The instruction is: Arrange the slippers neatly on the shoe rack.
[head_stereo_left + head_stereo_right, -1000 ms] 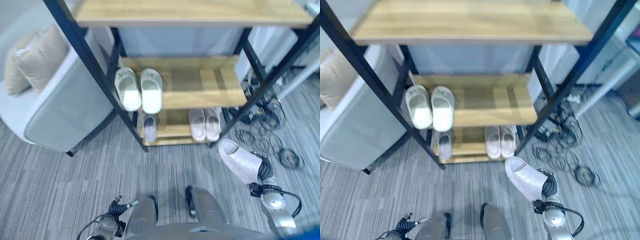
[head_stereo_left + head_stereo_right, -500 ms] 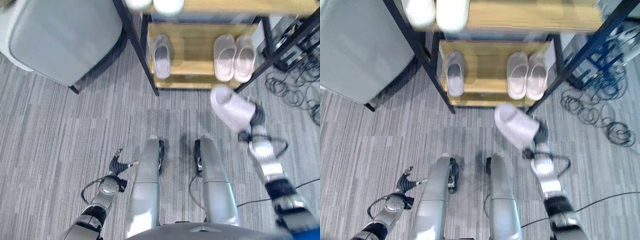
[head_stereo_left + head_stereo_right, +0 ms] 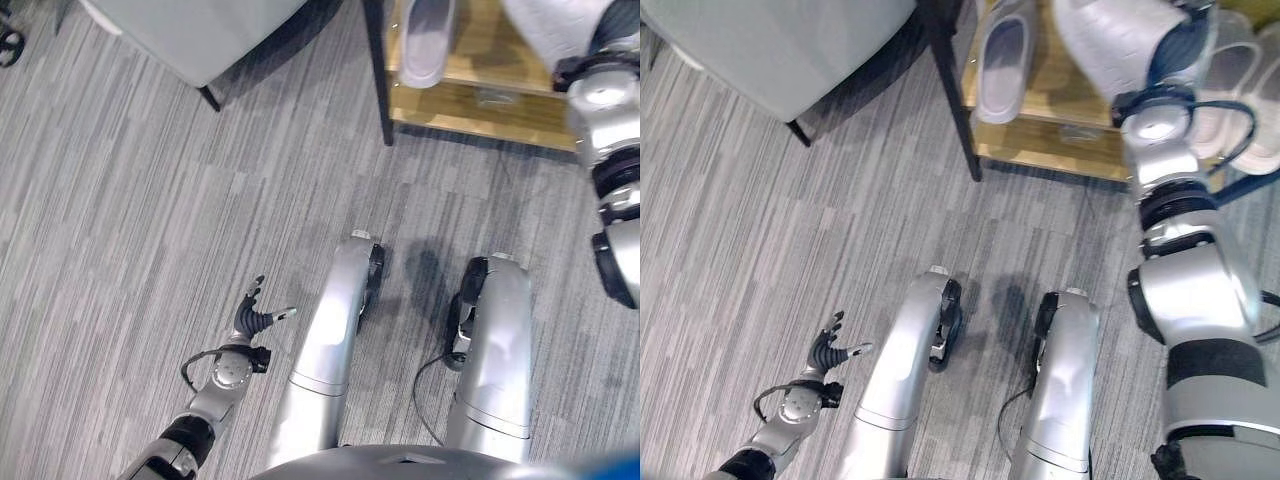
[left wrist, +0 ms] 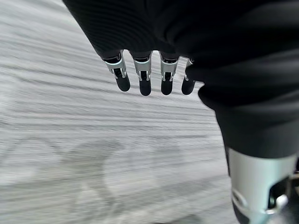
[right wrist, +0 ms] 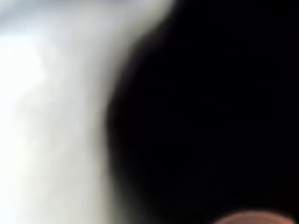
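Note:
My right hand (image 3: 1172,52) is shut on the toe end of a pale grey slipper (image 3: 1110,40) and holds it over the rack's lowest wooden shelf (image 3: 1060,112). A single grey slipper (image 3: 1002,58) lies on that shelf to the left of the held one. A pale pink pair (image 3: 1232,72) lies on the shelf just right of my hand. In the right wrist view the held slipper (image 5: 42,116) is a pale blur right against the camera. My left hand (image 3: 256,314) hangs low over the carpet, fingers (image 4: 144,79) straight and open, holding nothing.
The rack's black front leg (image 3: 376,62) stands left of the grey slipper. A grey armchair (image 3: 200,25) sits at the far left, its dark leg (image 3: 210,97) on the carpet. Striped grey carpet (image 3: 130,200) covers the floor.
The head camera has tilted down, so the upper shelves have left the picture. My right arm has reached forward and carried the slipper from above the carpet to over the lowest shelf.

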Motion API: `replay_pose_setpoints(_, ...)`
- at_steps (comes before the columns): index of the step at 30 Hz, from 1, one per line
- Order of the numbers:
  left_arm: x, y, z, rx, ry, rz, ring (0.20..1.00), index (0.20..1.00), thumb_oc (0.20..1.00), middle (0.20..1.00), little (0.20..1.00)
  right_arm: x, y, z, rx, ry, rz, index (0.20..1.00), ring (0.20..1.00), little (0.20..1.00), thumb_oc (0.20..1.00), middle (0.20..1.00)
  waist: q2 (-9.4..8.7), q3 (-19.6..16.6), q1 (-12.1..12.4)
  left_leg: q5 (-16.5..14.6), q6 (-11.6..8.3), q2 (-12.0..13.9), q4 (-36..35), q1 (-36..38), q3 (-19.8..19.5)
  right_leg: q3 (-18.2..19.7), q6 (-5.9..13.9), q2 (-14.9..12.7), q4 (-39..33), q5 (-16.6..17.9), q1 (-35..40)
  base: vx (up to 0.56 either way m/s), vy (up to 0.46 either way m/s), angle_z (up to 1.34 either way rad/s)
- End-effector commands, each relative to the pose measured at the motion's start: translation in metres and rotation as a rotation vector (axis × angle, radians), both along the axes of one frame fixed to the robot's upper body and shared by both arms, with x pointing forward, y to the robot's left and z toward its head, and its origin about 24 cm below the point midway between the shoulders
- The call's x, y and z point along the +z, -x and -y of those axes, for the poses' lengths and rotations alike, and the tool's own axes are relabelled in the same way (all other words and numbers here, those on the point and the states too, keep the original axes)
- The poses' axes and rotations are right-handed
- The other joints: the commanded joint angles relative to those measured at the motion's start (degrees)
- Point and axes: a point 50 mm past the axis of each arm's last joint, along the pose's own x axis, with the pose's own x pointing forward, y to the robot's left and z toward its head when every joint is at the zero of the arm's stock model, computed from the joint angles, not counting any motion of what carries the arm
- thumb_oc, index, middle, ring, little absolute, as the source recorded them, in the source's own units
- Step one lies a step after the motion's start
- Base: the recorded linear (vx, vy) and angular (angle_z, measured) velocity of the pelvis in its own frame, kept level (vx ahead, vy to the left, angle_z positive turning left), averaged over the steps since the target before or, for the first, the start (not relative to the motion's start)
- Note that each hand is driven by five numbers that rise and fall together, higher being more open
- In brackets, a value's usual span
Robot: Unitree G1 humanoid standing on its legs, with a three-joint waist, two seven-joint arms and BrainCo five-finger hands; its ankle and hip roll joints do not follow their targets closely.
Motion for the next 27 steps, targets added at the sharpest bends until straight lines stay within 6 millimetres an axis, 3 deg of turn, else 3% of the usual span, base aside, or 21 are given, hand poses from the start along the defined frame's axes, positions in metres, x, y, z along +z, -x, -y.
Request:
replay_pose_setpoints(1,0.004,-0.002,-0.017,0.055,-0.037,0.023,1.0,1.0,1.0,1.0,1.0,0.017,0.002,-0.021,0.101,0.008,0.119,0.2,0.2,0.2,0.2,0.2,-0.92,0.72,-0.66,-5.16,2.31,0.02,-1.2,4.31,-2.03,0.45,-2.52,0.14,-4.08,4.26,6.47,0.04,0.086,0.08)
replay_pose_setpoints(5,-0.003,0.002,-0.019,0.074,-0.047,-0.009,1.0,1.0,1.0,1.0,1.0,0.021,0.005,-0.017,0.1,-0.028,0.164,0.2,0.2,0.2,0.2,0.2,-1.28,1.32,-0.48,-4.75,2.68,-0.19,-1.99,4.31,-1.45,0.63,-2.71,-0.8,-4.96,4.83,6.75,0.03,0.107,0.09)
replay_pose_setpoints(10,0.026,-0.032,-0.01,-0.006,-0.086,0.134,1.0,1.0,1.0,1.0,1.0,0.006,0.01,-0.014,0.135,-0.155,0.262,0.2,0.2,0.2,0.2,0.2,-1.87,-0.5,0.13,-1.81,3.42,-1.46,-8.06,4.37,-2.36,-3.06,-2.23,-3.91,-12.71,5.48,8.45,0.04,0.096,0.08)
replay_pose_setpoints(11,0.03,-0.035,-0.013,-0.02,-0.129,0.148,1.0,1.0,1.0,1.0,1.0,-0.002,0.009,-0.016,0.146,-0.164,0.255,0.2,0.2,0.2,0.2,0.2,-2.0,-0.66,-0.19,-1.28,3.62,-1.76,-9.41,5.09,-2.86,-3.99,-1.54,-4.53,-13.21,6.61,9.18,0.04,0.05,0.25)
replay_pose_setpoints(12,0.037,-0.039,-0.015,-0.029,-0.159,0.184,1.0,1.0,1.0,1.0,1.0,-0.011,0.007,-0.023,0.172,-0.148,0.244,0.2,0.2,0.2,0.2,0.2,-2.2,0.13,-0.36,-0.88,3.89,-1.26,-11.83,7.15,-4.07,-6.09,0.1,-4.7,-16.17,10.47,9.1,-0.01,0.09,0.34)
replay_pose_setpoints(14,0.045,-0.045,-0.011,-0.009,-0.141,0.237,1.0,1.0,1.0,1.0,1.0,-0.018,0.005,-0.026,0.175,-0.107,0.217,0.2,0.2,0.2,0.2,0.2,-2.28,0.69,-0.52,0.12,3.88,0.1,-14.8,9.06,-4.15,-10.17,1.23,-2.73,-22.71,16.77,6.81,-0.14,-0.092,-0.2)
replay_pose_setpoints(15,0.085,-0.074,-0.008,-0.007,-0.157,0.416,1.0,1.0,1.0,1.0,1.0,-0.02,0.009,-0.025,0.164,-0.079,0.217,0.2,0.2,0.2,0.2,0.2,-1.57,3.84,-3.23,1.84,4.05,0.04,-18.37,11.55,-2.61,-13.27,-1.0,-1.77,-32.96,18.59,10.45,-0.19,-0.296,-0.37)
replay_pose_setpoints(17,0.092,-0.08,-0.002,0.006,-0.114,0.459,1.0,1.0,1.0,1.0,1.0,-0.015,0.011,-0.028,0.179,-0.039,0.231,0.2,0.2,0.2,0.2,0.2,-1.79,1.96,-4.02,2.93,2.93,0.05,-21.88,11.56,-1.93,-11.5,-1.75,-1.2,-35.61,18.27,9.13,-0.08,-0.262,0.67)
replay_pose_setpoints(20,0.094,-0.081,0.013,-0.017,-0.064,0.479,1.0,1.0,1.0,1.0,1.0,-0.032,0.01,-0.033,0.179,-0.041,0.206,0.2,0.2,0.2,0.2,0.2,-1.23,-0.53,-4.75,3.58,2.83,0.63,-27.94,14.35,-1.58,-9.35,-2.06,-0.84,-41.06,18.23,11.48,0.04,-0.101,0.02)
replay_pose_setpoints(21,0.115,-0.083,0.021,-0.067,-0.049,0.576,1.0,1.0,1.0,1.0,1.0,-0.029,0.014,-0.03,0.159,-0.044,0.238,0.2,0.2,0.2,0.2,0.2,-0.27,-0.22,-4.78,9.05,0.61,0.67,-25.36,13.54,-1.04,-9.45,-3.35,-0.98,-41.17,17.44,12.91,0.01,-0.195,-0.45)
replay_pose_setpoints(23,0.143,-0.088,0.024,-0.106,-0.041,0.699,1.0,1.0,1.0,1.0,1.0,-0.021,0.018,-0.017,0.103,-0.067,0.272,0.2,0.2,0.2,0.2,0.2,-0.92,0.2,-5.42,14.71,-1.42,5.06,-32.63,7.65,-4.11,-8.87,-3.83,-1.49,-41.13,15.75,12.02,-0.01,-0.067,0.41)
replay_pose_setpoints(24,0.152,-0.091,0.014,-0.087,-0.085,0.723,1.0,1.0,1.0,1.0,1.0,-0.003,0.019,-0.02,0.086,-0.045,0.303,0.2,0.2,0.2,0.2,0.2,-2.21,1.73,-5.36,18.23,-1.11,9.28,-46.61,11.29,-6.91,-8.58,-3.28,-2.78,-42.44,16.28,12.68,0.05,0.203,0.78)
replay_pose_setpoints(25,0.159,-0.098,0.014,-0.068,-0.123,0.764,1.0,1.0,1.0,1.0,1.0,0.021,0.019,-0.034,0.137,-0.042,0.36,0.2,0.2,0.2,0.2,0.2,-2.28,3.12,-5.3,17.84,-0.91,6.99,-46.14,12.17,-6.6,-7.8,-3.52,-3.61,-41.49,15.98,13.31,0.09,0.229,0.29)
replay_pose_setpoints(27,0.15,-0.104,0.013,-0.047,-0.137,0.717,1.0,1.0,1.0,1.0,1.0,0.034,0.018,-0.043,0.156,-0.025,0.376,0.2,0.2,0.2,0.2,0.2,-3.07,1.66,-5.35,16.75,-0.5,4.29,-42.16,7.82,-6.62,-7.26,-3.77,-3.0,-38.94,15.6,10.49,0.18,0.15,-0.13)
